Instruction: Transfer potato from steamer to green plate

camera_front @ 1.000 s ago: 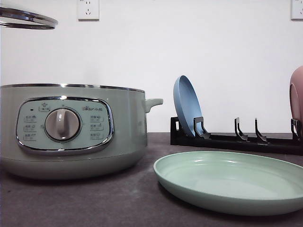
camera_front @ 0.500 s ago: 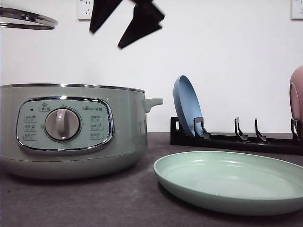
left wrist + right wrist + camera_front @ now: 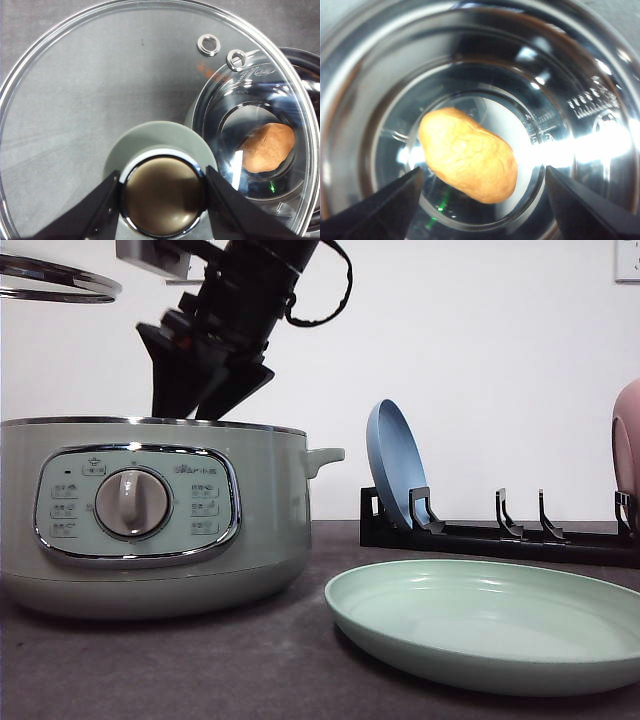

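Centrally, R gripper (image 3: 482, 210), jaws wide and empty, straddles potato (image 3: 468, 155) in steamer (image 3: 150, 520); slick skin may slip, probably.

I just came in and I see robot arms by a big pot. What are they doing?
The left gripper holds the glass lid by its knob, lifted off the steamer. The right gripper is open and reaching down into the steamer, its fingers on either side of the potato lying at the bottom, not gripping it yet. The green plate waits empty beside the steamer.
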Controlling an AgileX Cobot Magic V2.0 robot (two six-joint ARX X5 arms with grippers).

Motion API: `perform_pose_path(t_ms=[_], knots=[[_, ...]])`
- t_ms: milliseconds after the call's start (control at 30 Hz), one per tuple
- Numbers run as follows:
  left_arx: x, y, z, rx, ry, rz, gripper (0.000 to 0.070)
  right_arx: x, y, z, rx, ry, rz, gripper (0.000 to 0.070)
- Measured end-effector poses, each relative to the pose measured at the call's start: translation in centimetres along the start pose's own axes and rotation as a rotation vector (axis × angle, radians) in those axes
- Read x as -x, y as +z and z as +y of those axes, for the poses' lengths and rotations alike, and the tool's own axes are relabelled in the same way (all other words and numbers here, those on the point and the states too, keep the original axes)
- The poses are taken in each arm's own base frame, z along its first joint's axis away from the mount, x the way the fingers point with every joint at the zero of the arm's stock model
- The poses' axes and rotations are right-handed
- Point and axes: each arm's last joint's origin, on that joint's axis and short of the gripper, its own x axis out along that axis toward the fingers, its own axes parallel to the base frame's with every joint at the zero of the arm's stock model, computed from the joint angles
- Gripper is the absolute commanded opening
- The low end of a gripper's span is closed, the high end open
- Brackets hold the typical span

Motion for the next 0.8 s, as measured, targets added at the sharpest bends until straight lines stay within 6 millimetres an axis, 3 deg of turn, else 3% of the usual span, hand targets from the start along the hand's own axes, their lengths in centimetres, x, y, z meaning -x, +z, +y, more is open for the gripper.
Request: perform_pose_path(t_ms=[367,500,667,800], knots=[[0.0,0.0,0.0,0.0,0.0,0.0,0.0,-0.58,0.19,-0.24,0.137,-0.01,-0.034,0.0492],[0.0,0.0,0.0,0.0,0.0,0.0,0.0,-1.01,0.16,-0.16,0.148,0.026,-0.056,0.055],[0.0,0.0,0.0,0.0,0.0,0.0,0.0,-1.14,0.22,0.02,0.175,0.032,-0.056,0.0553],[0.0,0.0,0.0,0.0,0.0,0.0,0.0,-1.15,0.15,0.09,0.194,0.045,-0.054,0.0619]])
